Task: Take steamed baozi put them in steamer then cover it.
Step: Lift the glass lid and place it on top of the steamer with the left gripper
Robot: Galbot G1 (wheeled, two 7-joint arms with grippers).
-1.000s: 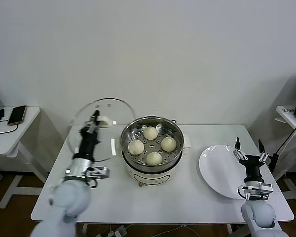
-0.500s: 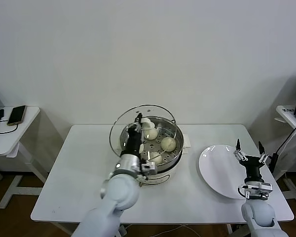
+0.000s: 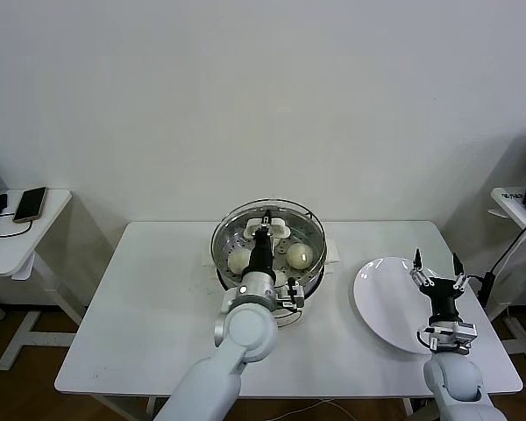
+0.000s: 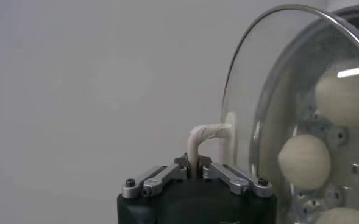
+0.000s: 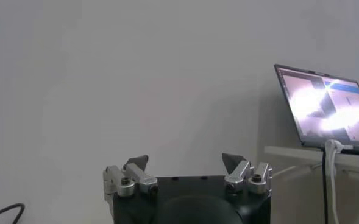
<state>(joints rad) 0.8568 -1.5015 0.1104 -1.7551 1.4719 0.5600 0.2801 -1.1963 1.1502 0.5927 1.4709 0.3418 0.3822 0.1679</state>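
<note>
Head view: the robot is working at a white surface [image 3: 140, 298] with the steamer [image 3: 267, 289] in the middle.
Left gripper [image 3: 265, 230]: it is holding the cover [image 3: 245, 224] over the steamer, with its fingers pinching the white handle [image 3: 275, 226] at the centre.
Why the handle: it is the one part that sticks up, so thin fingers can get a tight hold there and carry the wide glass flat.
Cover: in the head view it is sitting over the pot's mouth, but I cannot tell if its rim is touching the pot all the way round.
Steamed baozi [image 3: 299, 255]: they are lying inside the steamer on the tray with holes, showing through the glass, so the putting-in part looks done.
Left wrist view: the fingers [image 4: 219, 172] are pressing on the handle's thin leg, and the buns are showing behind the glass.
Right gripper [image 3: 435, 269]: it is waiting on the right, over the right edge of the white plate [image 3: 381, 303], with its fingers spread wide and holding nothing.
Next, I think: lowering the cover straight, then letting go.
</note>
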